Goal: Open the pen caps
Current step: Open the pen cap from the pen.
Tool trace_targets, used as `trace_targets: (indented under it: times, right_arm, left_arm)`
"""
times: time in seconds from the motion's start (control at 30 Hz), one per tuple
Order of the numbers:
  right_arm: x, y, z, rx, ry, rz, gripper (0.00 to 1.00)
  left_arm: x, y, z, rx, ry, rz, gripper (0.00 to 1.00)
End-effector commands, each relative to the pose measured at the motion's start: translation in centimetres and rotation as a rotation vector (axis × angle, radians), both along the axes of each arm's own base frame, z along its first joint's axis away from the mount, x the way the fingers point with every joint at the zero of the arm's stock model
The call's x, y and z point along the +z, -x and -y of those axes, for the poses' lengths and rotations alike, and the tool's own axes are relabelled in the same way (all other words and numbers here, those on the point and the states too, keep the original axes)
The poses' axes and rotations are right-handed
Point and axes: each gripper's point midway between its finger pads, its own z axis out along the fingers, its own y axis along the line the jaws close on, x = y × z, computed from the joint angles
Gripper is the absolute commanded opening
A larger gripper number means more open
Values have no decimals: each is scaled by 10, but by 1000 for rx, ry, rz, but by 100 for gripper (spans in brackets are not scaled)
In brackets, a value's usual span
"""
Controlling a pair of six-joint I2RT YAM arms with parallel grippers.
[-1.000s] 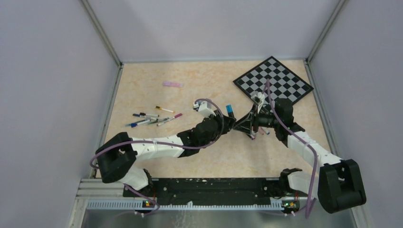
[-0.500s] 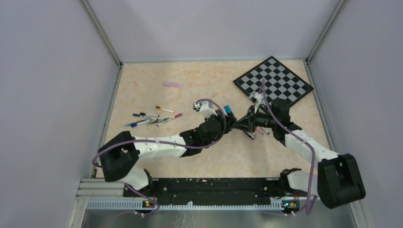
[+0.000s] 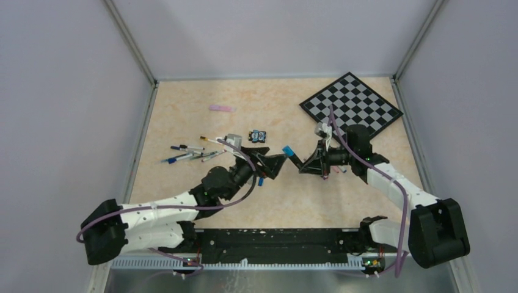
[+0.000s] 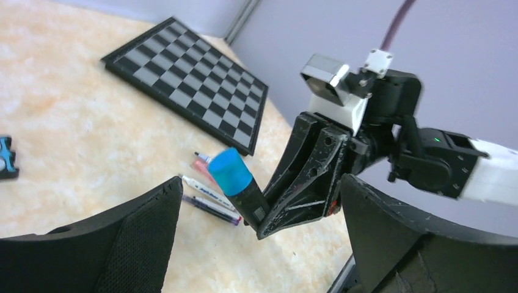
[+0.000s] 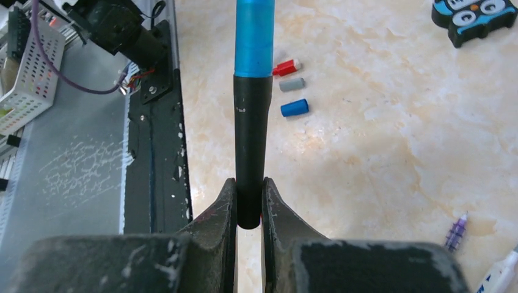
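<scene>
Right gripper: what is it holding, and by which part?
The right gripper clamps a black marker by the tail of its barrel; the blue cap end is free. The left gripper is open, empty.

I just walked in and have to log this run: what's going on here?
The right gripper is clamped on a black marker, its blue cap still on and pointed at the left gripper, whose jaws stand open, not touching it. Three loose caps lie on the table, and more pens lie on its left side.
</scene>
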Motion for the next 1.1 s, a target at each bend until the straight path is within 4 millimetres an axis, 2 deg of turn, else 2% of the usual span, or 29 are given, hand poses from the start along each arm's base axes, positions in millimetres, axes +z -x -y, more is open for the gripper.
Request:
trace_targets:
  times: [0.0, 0.17, 0.4, 0.67, 1.07]
  right_arm:
    - [22, 15, -4, 150, -32, 117, 0]
    - [27, 31, -5, 241, -79, 117, 0]
    - [29, 43, -6, 295, -124, 87, 0]
    - [29, 45, -6, 306, -138, 68, 0]
    - [27, 47, -8, 315, -140, 52, 0]
  left_arm:
    - [23, 18, -15, -162, -9, 188, 99]
    - [25, 36, -18, -357, 14, 230, 99]
    - [23, 45, 0, -471, 42, 255, 98]
    - [13, 42, 20, -541, 80, 232, 78]
    - [17, 45, 32, -607, 152, 234, 54]
